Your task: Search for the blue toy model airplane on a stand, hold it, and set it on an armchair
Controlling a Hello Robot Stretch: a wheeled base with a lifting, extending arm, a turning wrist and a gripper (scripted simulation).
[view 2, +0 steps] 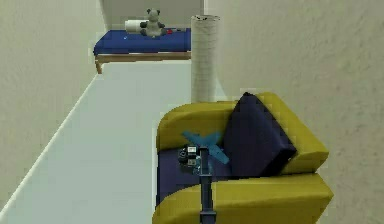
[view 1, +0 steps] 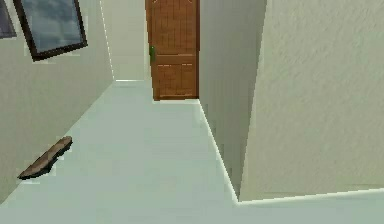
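So the blue toy airplane (view 2: 208,142) is at the seat of the yellow armchair (view 2: 300,140), just in front of its dark navy cushion (view 2: 255,135). The gripper (view 2: 188,156) is right at the plane's near-left side, but I can't tell what the fingers are doing or whether it holds anything. Far behind there's a blue bed (view 2: 130,45), and ahead a wooden door (view 1: 173,48) with a skateboard (view 1: 47,157) near left.

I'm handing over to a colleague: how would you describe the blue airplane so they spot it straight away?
Find the yellow armchair in the arm side view's lower half. At its seat, left of the dark navy cushion and by the gripper, is the blue airplane. It is cross-shaped and a brighter turquoise than the seat and cushion.
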